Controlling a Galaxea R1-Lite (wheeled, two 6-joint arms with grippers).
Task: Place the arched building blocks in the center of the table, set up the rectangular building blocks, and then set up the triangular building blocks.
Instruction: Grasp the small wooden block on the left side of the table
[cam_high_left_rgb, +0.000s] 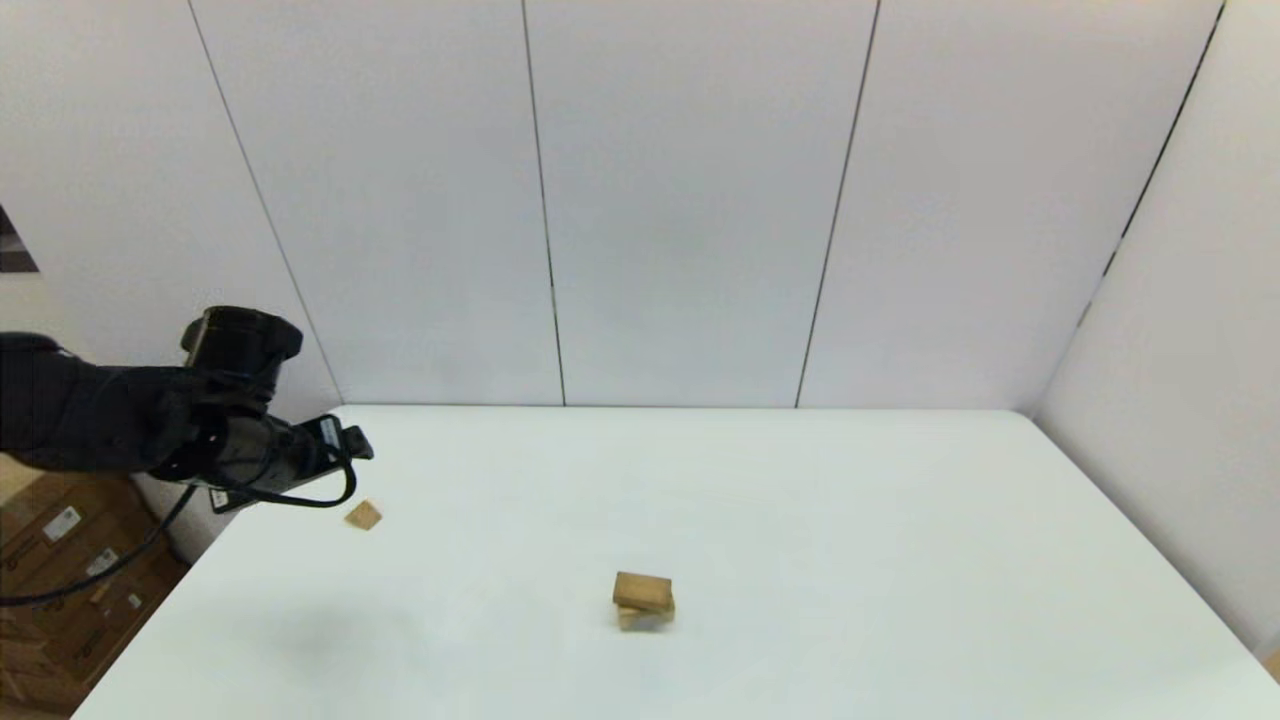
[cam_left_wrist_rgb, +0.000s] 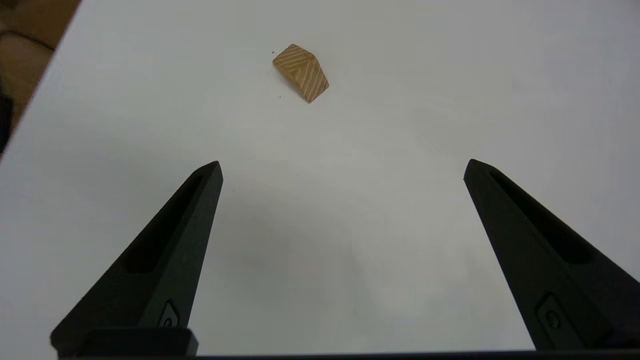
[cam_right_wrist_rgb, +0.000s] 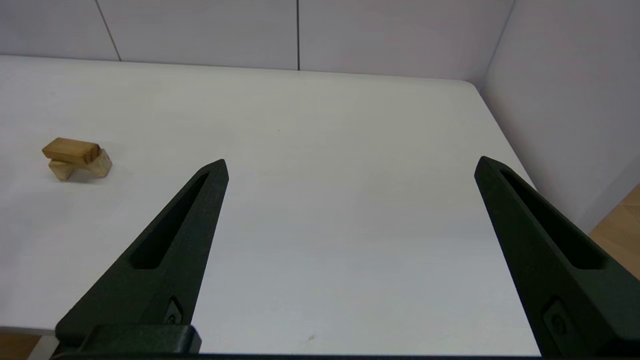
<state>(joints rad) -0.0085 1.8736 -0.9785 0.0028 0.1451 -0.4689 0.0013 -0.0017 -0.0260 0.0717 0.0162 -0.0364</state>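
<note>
Head view | solid light-brown oblong wooden bar (cam_high_left_rgb: 642, 590) rests on notched light-wood arch (cam_high_left_rgb: 646, 619) mid-surface; done | small tan wooden wedge (cam_high_left_rgb: 363, 515) left, unplaced | left gripper (cam_left_wrist_rgb: 342, 170) fingers spread empty above it; right gripper (cam_right_wrist_rgb: 351, 167) parked, fingers spread

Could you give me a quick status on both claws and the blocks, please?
Left claw open above triangular block. Right claw open, parked. Rectangular block lies on arch. Path clear.

Pale panelled walls (cam_high_left_rgb: 690, 200), cardboard boxes (cam_high_left_rgb: 60, 570) left.

left claw (cam_left_wrist_rgb: 342, 167) spread, empty | triangular block (cam_left_wrist_rgb: 300, 72) on table (cam_left_wrist_rgb: 450, 75)
</note>
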